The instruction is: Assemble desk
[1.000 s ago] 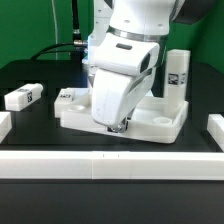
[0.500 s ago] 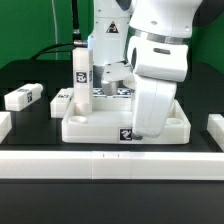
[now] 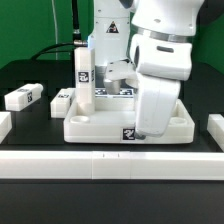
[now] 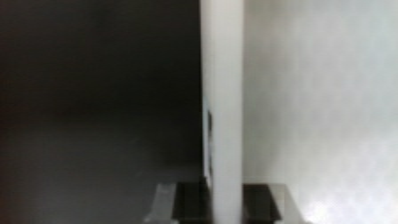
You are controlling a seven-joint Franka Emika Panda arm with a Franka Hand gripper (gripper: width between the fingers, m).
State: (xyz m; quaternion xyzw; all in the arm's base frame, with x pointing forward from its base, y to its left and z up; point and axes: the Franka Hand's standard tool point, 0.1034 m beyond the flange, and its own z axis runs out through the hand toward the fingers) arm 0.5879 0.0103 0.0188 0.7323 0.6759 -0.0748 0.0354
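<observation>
The end effector [image 4: 224,206] is clenched on a thin white edge, which I take to be a wall of the desk top [image 3: 95,128]. In the exterior view the arm [image 3: 160,70] hangs low over the desk top's part on the exterior view's right and hides the grip itself. Pinching the wall is probably a way to shift or steady the desk top on the bench [image 3: 40,125], so that a free corner socket comes within reach.

The desk top lies flat at mid-bench, open side up. It is a white tray-like slab with a black-and-white tag [image 3: 128,134] on its near wall. An upright leg [image 3: 83,75] stands at its far corner on the exterior view's left, apparently seated in a socket. A second leg [image 3: 62,98] lies on the bench just beside the desk top on that side, and a third leg [image 3: 23,97] lies farther out. All three are square, white and tagged.
</observation>
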